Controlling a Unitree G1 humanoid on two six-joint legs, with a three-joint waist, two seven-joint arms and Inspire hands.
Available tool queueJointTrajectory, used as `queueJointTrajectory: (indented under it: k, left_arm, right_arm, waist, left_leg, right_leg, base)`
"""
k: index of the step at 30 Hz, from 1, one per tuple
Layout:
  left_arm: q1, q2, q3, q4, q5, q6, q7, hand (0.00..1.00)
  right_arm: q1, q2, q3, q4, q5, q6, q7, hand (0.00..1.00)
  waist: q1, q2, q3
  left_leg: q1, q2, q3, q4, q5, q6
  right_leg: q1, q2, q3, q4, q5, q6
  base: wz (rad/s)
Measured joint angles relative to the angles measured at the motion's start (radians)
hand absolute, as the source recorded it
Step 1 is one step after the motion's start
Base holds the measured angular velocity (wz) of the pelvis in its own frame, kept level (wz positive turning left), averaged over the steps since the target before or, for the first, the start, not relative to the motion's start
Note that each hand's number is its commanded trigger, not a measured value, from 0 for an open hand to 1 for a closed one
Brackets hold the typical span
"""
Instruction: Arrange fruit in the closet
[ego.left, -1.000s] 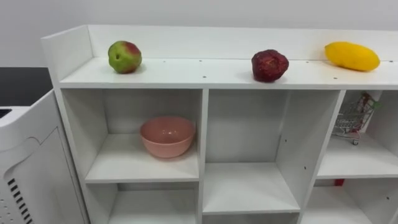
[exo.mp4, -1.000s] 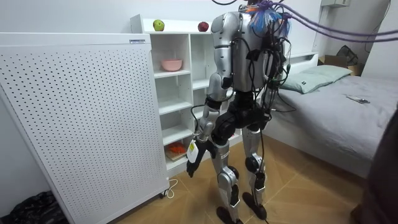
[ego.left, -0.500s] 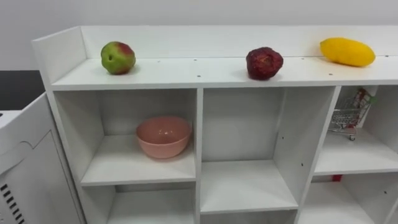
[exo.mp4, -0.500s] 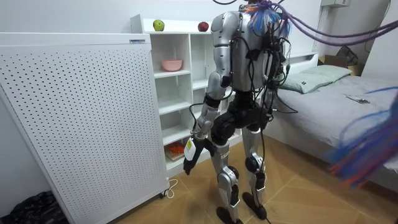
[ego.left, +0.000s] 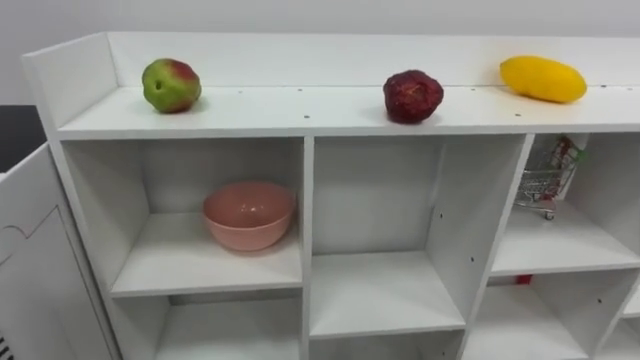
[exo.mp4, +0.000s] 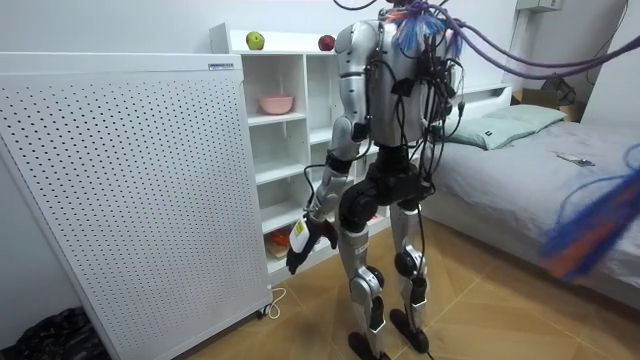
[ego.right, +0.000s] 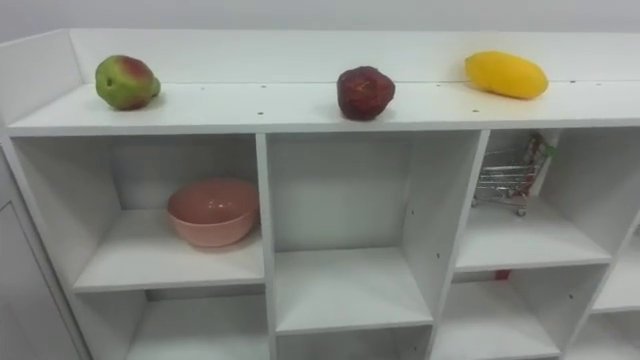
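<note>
Stands upright, close before the closet (ego.left: 300, 112), facing its shelves, bed (exo.mp4: 560, 160) at the back; left hand (exo.mp4: 305, 245) low beside the thigh, about level with the shelves well below the bowl (ego.left: 248, 214); from the room view, impossible to tell whether released, clenched or holding anything.

All three fruits up on the closet's top board, none in a compartment: apple (ego.left: 171, 85) above the bowl and a little to its left; dark red fruit (ego.left: 413, 96) above and to the right of the bowl; mango (ego.left: 543, 78) farther right again, near the back edge of the board; well apart from one another, none touching.

Bowl itself upright in the upper left compartment, with nothing seen in it; just right of the bowl, a bare middle compartment; beyond that, at the bowl's level, a toy cart (ego.left: 545, 183) in the right compartment.

Judged from this: hardly begun; right hand rising towards the fruit, none touched yet, none lifted, none set down lower; left to do, seemingly everything, meaning bringing that hand up to the top board, taking each fruit in turn and placing it in the bowl or on a shelf beside the bowl.
</note>
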Motion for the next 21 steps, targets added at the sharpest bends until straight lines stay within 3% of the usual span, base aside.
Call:
queueJointTrajectory:
  k: [3, 5, 11, 17, 21]
  left_arm:
    - [0.006, 0.002, -0.024, 0.001, 0.001, -0.005, 0.004, 0.0]
    - [0.008, 0.002, -0.032, 0.002, 0.004, -0.006, 0.004, 0.0]
    - [0.014, 0.007, -0.033, 0.005, 0.02, -0.018, 0.006, 0.0]
    - [0.017, 0.007, -0.033, 0.011, 0.021, -0.022, -0.001, 0.0]
    - [0.003, 0.007, -0.038, 0.011, 0.021, -0.023, -0.001, 0.0]
  right_arm:
    - [-0.012, 0.0, 0.007, -0.1, -0.107, -0.028, -0.044, 0.0]
    - [-0.035, 0.0, 0.007, -0.122, -0.154, -0.05, -0.06, 0.0]
    - [-0.067, -0.013, 0.038, -0.256, -0.193, -0.06, -0.083, 0.0]
    - [-0.147, -0.019, 0.04, -0.349, -0.255, -0.062, -0.08, 0.0]
    - [-0.197, -0.027, 0.057, -0.364, -0.255, -0.086, -0.08, 0.0]
  waist:
    - [0.014, -0.002, -0.0033]
    - [0.014, 0.002, -0.0011]
    - [0.015, 0.018, -0.0043]
    - [0.018, 0.013, -0.0021]
    - [0.04, -0.001, -0.0004]
  left_leg:
    - [0.006, 0.0, -0.002, 0.0, 0.0, 0.0]
    - [0.005, 0.001, -0.002, -0.001, 0.0, 0.0]
    - [0.002, 0.0, -0.018, -0.003, 0.0, 0.0]
    - [0.004, 0.001, -0.031, -0.002, 0.001, -0.001]
    - [0.004, 0.001, -0.033, 0.002, 0.001, -0.001]
  right_leg:
    - [0.003, 0.0, 0.01, 0.0, 0.0, 0.0]
    - [0.001, -0.001, 0.017, -0.001, 0.0, 0.0]
    - [0.001, 0.0, 0.023, 0.0, 0.0, 0.0]
    - [0.005, 0.002, 0.017, 0.0, 0.0, 0.0]
    - [0.008, 0.001, 0.021, 0.002, 0.001, -0.001]
  base:
    - [-0.08]
    - [-0.04]
    - [-0.04]
    - [0.02]
    - [0.0]
